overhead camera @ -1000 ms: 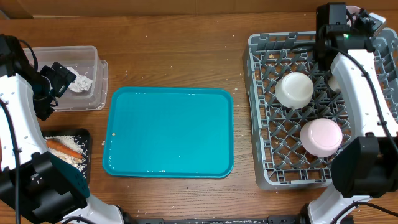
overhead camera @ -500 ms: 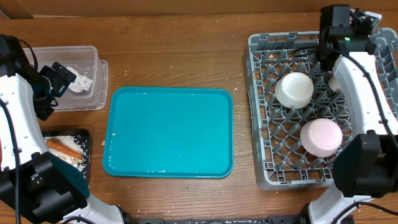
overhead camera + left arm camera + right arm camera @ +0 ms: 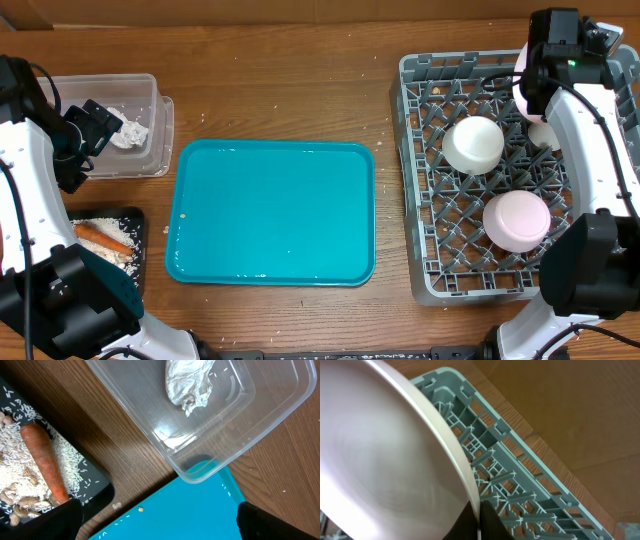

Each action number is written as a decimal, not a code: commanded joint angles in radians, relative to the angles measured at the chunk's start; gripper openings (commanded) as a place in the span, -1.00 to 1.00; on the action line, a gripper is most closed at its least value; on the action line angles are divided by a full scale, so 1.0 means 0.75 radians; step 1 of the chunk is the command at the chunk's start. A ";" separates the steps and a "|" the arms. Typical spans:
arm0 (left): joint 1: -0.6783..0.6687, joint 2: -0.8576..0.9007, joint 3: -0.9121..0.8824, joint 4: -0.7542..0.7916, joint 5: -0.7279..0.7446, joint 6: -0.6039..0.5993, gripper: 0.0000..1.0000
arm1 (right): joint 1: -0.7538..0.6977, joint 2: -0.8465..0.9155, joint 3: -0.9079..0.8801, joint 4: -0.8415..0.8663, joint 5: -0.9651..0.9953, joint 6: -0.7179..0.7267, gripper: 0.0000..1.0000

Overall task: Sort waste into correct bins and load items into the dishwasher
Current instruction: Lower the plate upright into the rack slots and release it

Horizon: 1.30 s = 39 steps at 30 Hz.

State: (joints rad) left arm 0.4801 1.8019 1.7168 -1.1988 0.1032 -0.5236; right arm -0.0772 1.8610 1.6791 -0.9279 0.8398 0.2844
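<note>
The tray (image 3: 270, 215) on the counter (image 3: 300, 90) is bare; crumpled paper (image 3: 190, 382) lies in the clear bin (image 3: 260, 415), and a carrot (image 3: 42, 457) with rice (image 3: 20, 460) in the black bin (image 3: 137, 215), so the waste is judged sorted; a white bowl (image 3: 473, 144) and a pink bowl (image 3: 516, 220) are set in the dish rack (image 3: 420, 180); a plate (image 3: 375, 460), clamped in the right pincer (image 3: 479, 517) over the rack's far right corner, is not yet seated; the left pincer (image 3: 160, 525) is held spread wide and empty over the clear bin's edge; against the earlier frame, the right pincer and plate have been carried rightward, while the left arm is unchanged.
</note>
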 commanded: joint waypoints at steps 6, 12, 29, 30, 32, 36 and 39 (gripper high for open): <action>0.005 0.016 0.009 0.003 -0.012 -0.010 1.00 | 0.035 -0.004 0.010 -0.044 -0.045 0.001 -0.10; 0.005 0.016 0.009 0.003 -0.013 -0.009 1.00 | 0.107 -0.027 0.125 -0.178 -0.066 0.075 1.00; 0.005 0.016 0.009 0.003 -0.013 -0.009 1.00 | 0.139 -0.320 0.456 -0.804 -1.136 0.225 1.00; 0.005 0.016 0.009 0.003 -0.013 -0.010 0.99 | 0.142 -0.336 0.456 -0.826 -1.149 0.226 1.00; 0.005 0.016 0.009 0.004 -0.012 -0.009 1.00 | 0.153 -0.379 0.456 -0.867 -1.147 0.243 1.00; 0.006 0.016 0.009 0.002 -0.012 -0.010 1.00 | 0.178 -0.474 0.445 -0.935 -1.127 0.245 1.00; 0.004 0.017 0.009 0.001 -0.013 -0.010 1.00 | 0.205 -0.564 0.391 -0.965 -1.097 0.244 1.00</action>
State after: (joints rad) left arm 0.4801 1.8019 1.7168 -1.1992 0.1001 -0.5236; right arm 0.0566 1.5299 1.9938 -1.6424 0.0147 0.4538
